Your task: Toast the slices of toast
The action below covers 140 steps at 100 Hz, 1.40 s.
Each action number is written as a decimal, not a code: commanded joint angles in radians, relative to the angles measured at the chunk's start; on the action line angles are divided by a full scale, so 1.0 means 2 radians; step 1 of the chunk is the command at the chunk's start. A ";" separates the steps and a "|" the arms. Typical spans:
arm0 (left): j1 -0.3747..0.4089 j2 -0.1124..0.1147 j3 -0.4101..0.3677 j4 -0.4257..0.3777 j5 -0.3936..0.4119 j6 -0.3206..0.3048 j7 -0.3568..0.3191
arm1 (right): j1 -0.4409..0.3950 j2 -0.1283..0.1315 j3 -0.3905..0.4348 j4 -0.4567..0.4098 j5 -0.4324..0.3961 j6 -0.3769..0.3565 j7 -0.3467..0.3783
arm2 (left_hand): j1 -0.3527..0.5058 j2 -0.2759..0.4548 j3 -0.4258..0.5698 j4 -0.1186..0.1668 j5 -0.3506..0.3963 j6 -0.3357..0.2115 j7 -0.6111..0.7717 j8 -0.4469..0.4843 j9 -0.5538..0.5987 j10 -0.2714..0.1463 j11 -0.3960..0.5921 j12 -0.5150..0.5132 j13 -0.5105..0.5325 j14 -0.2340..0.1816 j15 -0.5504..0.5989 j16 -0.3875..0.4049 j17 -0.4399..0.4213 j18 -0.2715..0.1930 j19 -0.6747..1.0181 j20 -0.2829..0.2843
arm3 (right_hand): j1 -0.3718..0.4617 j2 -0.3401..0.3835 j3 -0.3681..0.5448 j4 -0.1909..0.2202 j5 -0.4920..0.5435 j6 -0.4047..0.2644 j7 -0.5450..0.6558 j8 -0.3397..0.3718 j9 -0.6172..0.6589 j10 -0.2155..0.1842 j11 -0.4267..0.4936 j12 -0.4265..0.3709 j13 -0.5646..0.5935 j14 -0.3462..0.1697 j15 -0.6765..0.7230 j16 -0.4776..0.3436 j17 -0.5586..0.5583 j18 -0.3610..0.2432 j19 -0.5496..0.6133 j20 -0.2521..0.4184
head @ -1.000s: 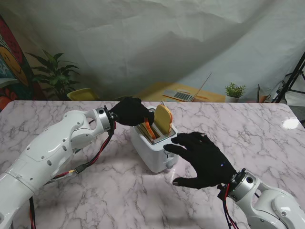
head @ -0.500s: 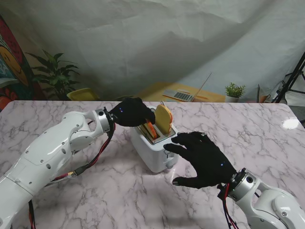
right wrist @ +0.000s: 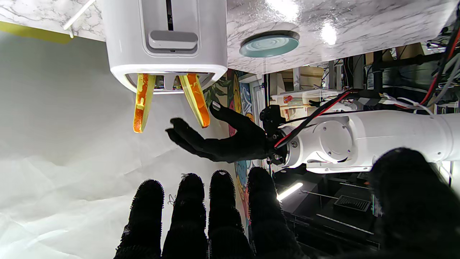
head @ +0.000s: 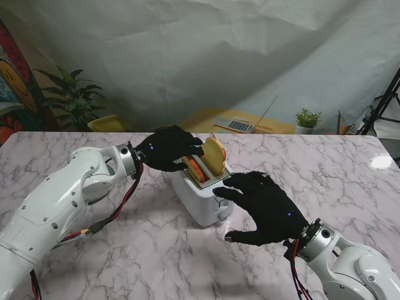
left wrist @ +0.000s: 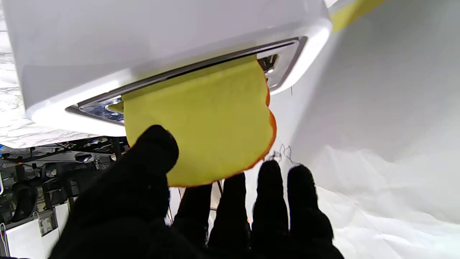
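The left hand [head: 167, 149] has opened over the toaster [head: 201, 190] since a second ago, its fingers [left wrist: 273, 187] now spread loosely above the left slice [head: 195, 167], touching at most its edge and gripping nothing. Both slices stand partly out of the slots, the right slice [head: 215, 155] taller. The right hand [head: 265, 208] hovers open-fingered just near the toaster's near end, holding nothing, on the marble table [head: 325, 169].
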 commanded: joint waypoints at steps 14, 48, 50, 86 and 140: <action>0.037 0.009 -0.040 -0.046 0.022 0.008 -0.006 | 0.002 0.001 -0.003 0.001 0.000 0.004 0.002 | -0.047 0.073 -0.102 0.010 -0.096 0.061 -0.153 -0.043 -0.104 0.042 -0.086 -0.036 -0.119 0.025 -0.026 -0.047 -0.068 -0.008 -0.066 -0.052 | -0.021 -0.015 0.008 0.000 -0.006 0.012 -0.012 0.005 -0.016 0.003 -0.003 -0.002 -0.014 -0.005 -0.021 -0.010 -0.012 -0.013 -0.009 -0.009; 0.148 0.009 -0.151 -0.113 0.004 0.046 -0.074 | 0.003 0.000 -0.007 0.004 -0.002 0.005 -0.007 | -0.046 0.150 -0.227 0.021 -0.100 0.140 -0.255 -0.088 -0.131 0.085 -0.144 -0.047 -0.142 0.051 -0.102 -0.107 -0.074 -0.010 -0.169 -0.109 | -0.021 -0.013 0.007 0.000 -0.006 0.012 -0.013 0.005 -0.015 0.004 -0.003 -0.002 -0.014 -0.005 -0.021 -0.010 -0.012 -0.014 -0.009 -0.009; 0.153 0.009 -0.155 -0.113 0.002 0.050 -0.077 | 0.003 0.000 -0.007 0.004 -0.002 0.005 -0.007 | -0.047 0.152 -0.227 0.021 -0.100 0.142 -0.255 -0.089 -0.131 0.087 -0.145 -0.048 -0.143 0.052 -0.104 -0.108 -0.075 -0.009 -0.171 -0.110 | -0.020 -0.013 0.007 0.000 -0.006 0.012 -0.012 0.005 -0.015 0.004 -0.003 -0.002 -0.014 -0.005 -0.021 -0.010 -0.012 -0.014 -0.009 -0.009; 0.182 0.005 -0.159 -0.077 -0.020 0.107 -0.059 | 0.001 0.000 -0.011 0.005 -0.003 0.010 -0.009 | -0.041 0.176 -0.227 0.020 -0.099 0.158 -0.254 -0.111 -0.133 0.098 -0.148 -0.073 -0.145 0.056 -0.118 -0.118 -0.072 -0.008 -0.191 -0.119 | -0.020 -0.011 0.005 0.000 -0.005 0.013 -0.013 0.005 -0.015 0.006 -0.002 -0.002 -0.013 -0.005 -0.021 -0.010 -0.011 -0.014 -0.009 -0.009; 0.188 0.002 -0.131 -0.049 -0.031 0.143 -0.033 | 0.003 0.008 -0.028 0.024 -0.047 0.028 0.008 | -0.022 0.195 -0.233 0.019 -0.099 0.150 -0.241 -0.088 -0.133 0.099 -0.145 -0.074 -0.144 0.057 -0.116 -0.119 -0.071 -0.007 -0.193 -0.118 | -0.018 0.000 -0.001 0.000 -0.002 0.016 -0.013 0.004 -0.011 0.010 -0.006 -0.003 -0.004 -0.006 -0.019 -0.009 -0.006 -0.018 -0.006 -0.007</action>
